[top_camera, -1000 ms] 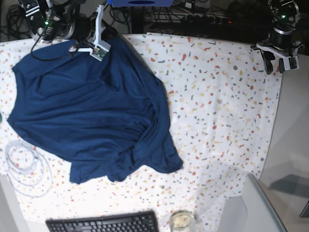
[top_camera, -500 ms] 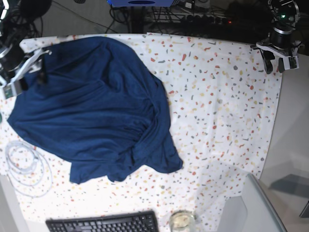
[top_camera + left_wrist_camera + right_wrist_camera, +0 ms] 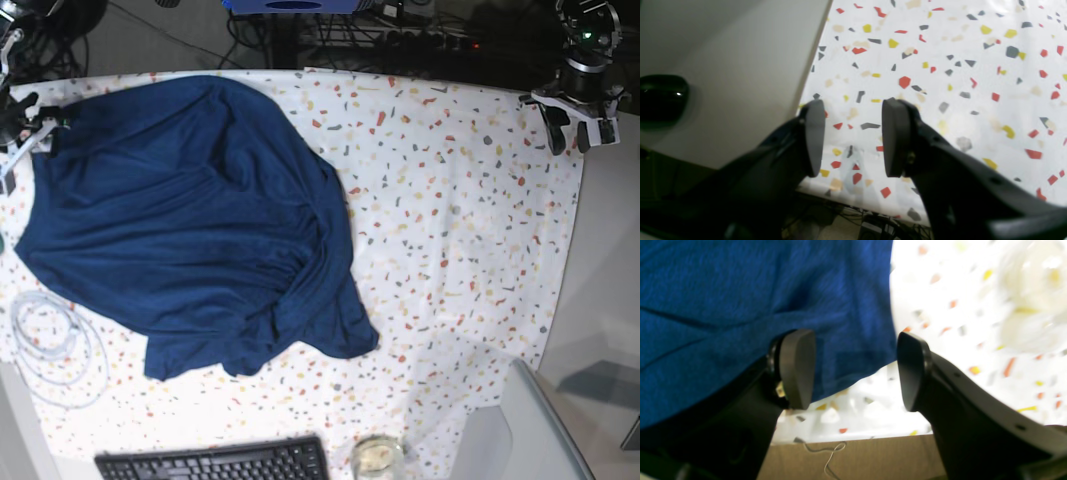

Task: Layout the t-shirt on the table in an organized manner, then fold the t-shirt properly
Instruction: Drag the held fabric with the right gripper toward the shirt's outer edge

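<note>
The t-shirt (image 3: 190,220) is lying rumpled on the left half of the table (image 3: 460,220) in the base view, bunched into folds toward its lower right, with one edge reaching the table's far left rim. Most of the speckled cloth to its right is being left uncovered.

The right gripper (image 3: 853,370) is being held at the far left corner of the table, just over the shirt's edge. Its fingers (image 3: 796,368) are being kept spread apart, and nothing is being pinched between them; in the right wrist view, blue fabric is being seen behind and between them, with the speckled cloth beyond.

The left gripper (image 3: 853,136) is being held over the far right corner of the table, well apart from the shirt. Its fingers (image 3: 895,136) are being kept parted with a clear gap, and only the speckled cloth and the table edge are being seen between them.

A coil of white cable (image 3: 50,345) is lying beside the shirt's lower left edge, and a black keyboard (image 3: 215,462) and a small glass jar (image 3: 377,457) are sitting at the near edge
</note>
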You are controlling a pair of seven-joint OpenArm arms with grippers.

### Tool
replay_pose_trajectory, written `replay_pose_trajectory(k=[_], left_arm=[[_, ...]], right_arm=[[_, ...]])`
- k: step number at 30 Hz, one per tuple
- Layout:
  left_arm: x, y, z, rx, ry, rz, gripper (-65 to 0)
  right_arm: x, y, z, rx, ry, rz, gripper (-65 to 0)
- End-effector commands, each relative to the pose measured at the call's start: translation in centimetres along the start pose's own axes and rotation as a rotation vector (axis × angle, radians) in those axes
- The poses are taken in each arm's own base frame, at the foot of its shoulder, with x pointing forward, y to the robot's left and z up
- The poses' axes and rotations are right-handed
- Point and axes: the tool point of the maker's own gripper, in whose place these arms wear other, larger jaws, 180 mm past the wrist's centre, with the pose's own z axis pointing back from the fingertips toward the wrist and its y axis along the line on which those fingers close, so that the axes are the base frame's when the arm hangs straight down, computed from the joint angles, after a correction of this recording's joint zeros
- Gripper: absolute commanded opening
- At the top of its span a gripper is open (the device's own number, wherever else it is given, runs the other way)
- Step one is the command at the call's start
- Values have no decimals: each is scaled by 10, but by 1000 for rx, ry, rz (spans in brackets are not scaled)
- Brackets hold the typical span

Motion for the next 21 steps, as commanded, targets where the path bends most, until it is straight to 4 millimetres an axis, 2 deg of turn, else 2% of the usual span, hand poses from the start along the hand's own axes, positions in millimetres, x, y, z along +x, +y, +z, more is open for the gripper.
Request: replay_pose_trajectory(k=[1, 4, 6, 10, 11, 13, 15, 21], left_arm=[[11, 6, 2, 6, -38, -9, -380], [11, 6, 2, 6, -40, -8, -380], [11, 6, 2, 6, -38, -9, -380], [11, 6, 2, 6, -38, -9, -380], [11, 6, 2, 6, -38, -9, -380], [11, 6, 2, 6, -38, -9, -380], [11, 6, 2, 6, -38, -9, -380], [12, 5, 1, 6, -43, -7, -380]], right_arm=[[10, -7, 2, -9, -30, 11, -285], [2, -5, -8, 14, 0, -20, -294], [-3, -6, -14, 23, 18, -35, -348], [-13, -23, -17, 9, 60, -37, -633], [-14, -26, -16, 4, 65, -36, -650], [-16, -35, -13, -15, 62, -51, -624], [-19, -47, -8, -39, 55, -83, -642], [-21, -57, -4, -59, 54, -101, -650]])
